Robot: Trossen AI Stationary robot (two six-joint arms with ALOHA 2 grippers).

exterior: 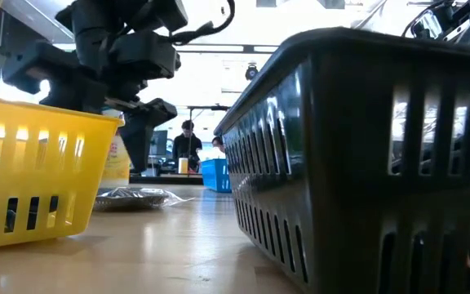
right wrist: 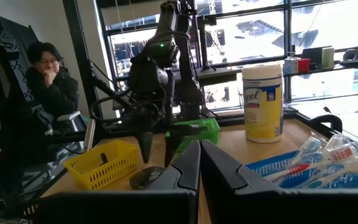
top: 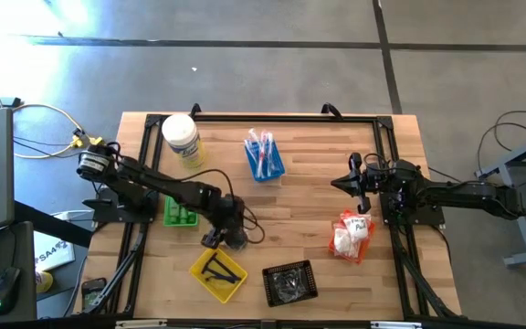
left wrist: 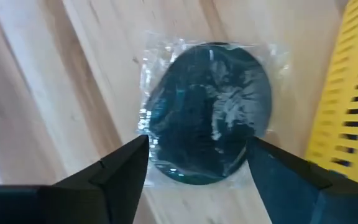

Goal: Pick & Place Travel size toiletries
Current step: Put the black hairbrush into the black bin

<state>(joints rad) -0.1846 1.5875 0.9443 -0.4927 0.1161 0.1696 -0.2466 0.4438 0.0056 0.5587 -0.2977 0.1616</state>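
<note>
Open left gripper (left wrist: 197,163) above dark round item in clear wrapper (left wrist: 209,112), beside yellow tray (left wrist: 347,93), on wooden table (left wrist: 55,93).

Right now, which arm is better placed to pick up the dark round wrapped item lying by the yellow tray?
Left. Its end effector hangs open right over the wrapped dark disc beside the yellow tray, fingers either side. The right end effector sits shut, far across the table.

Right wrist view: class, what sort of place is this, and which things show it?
Probably a robotics lab or workshop. A wooden table holds sorting trays such as the yellow tray, a second robot arm stands over it, and a person sits watching to the left of large windows.
</note>
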